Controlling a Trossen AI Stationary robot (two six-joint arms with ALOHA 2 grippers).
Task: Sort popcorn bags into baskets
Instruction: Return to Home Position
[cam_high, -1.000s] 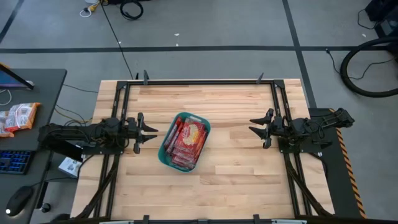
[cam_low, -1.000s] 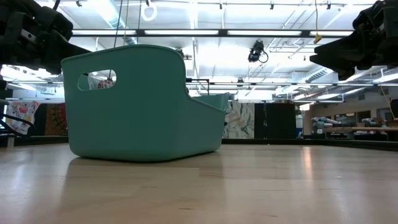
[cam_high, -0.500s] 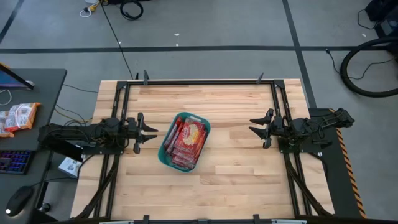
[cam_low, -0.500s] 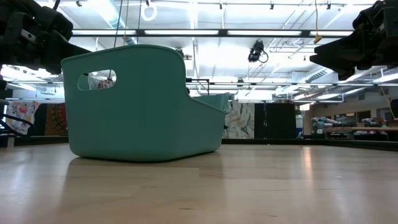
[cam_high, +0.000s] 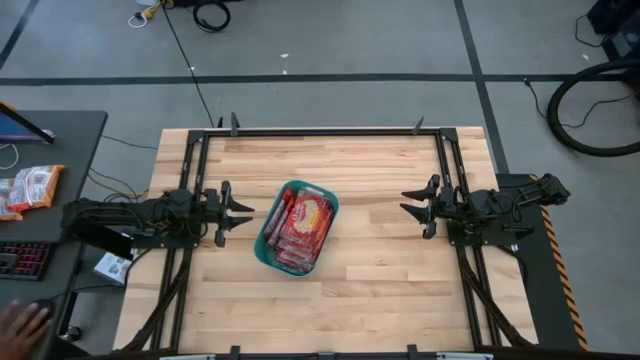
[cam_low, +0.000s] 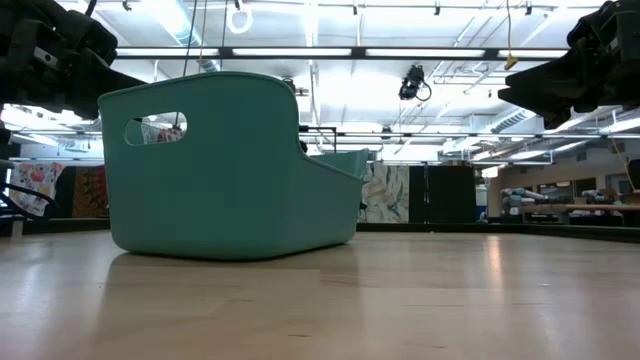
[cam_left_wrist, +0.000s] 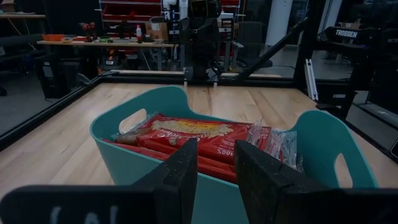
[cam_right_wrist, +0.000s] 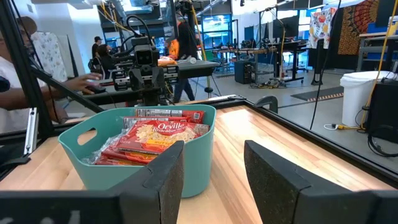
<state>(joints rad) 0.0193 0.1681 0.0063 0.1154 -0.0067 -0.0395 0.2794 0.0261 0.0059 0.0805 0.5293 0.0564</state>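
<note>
We see the teal bin (cam_high: 264, 243) sitting on the counter (cam_high: 380, 290) a little left of its middle and turned at a slant. The red popcorn bags (cam_high: 299, 226) lie stacked inside it, filling it close to the rim, with a cream-yellow label (cam_high: 312, 211) facing up on the top one. The left claw (cam_high: 244, 213) hangs just beside the bin's left side, pointing at it without touching it. In the left wrist view its two dark fingers (cam_left_wrist: 180, 180) stand close together with only a narrow slit between them, and they grip nothing. The bin and its bags fill the space right ahead. The right claw (cam_high: 407, 203) sits well apart from the bin, over the counter's right side and facing it. Its fingers (cam_right_wrist: 168, 180) are parted more widely and are also empty, and in the right wrist view the bin lies beyond a stretch of bare wood. From the low view we see the bin resting flat on the counter with a handle slot (cam_low: 155, 130) in its near wall, and dark arm parts high in both upper corners, clear of the surface. Off the counter's left edge, at a dark side desk (cam_high: 60, 130), a person's hand (cam_high: 20, 325) shows in the corner of the high view.
</note>
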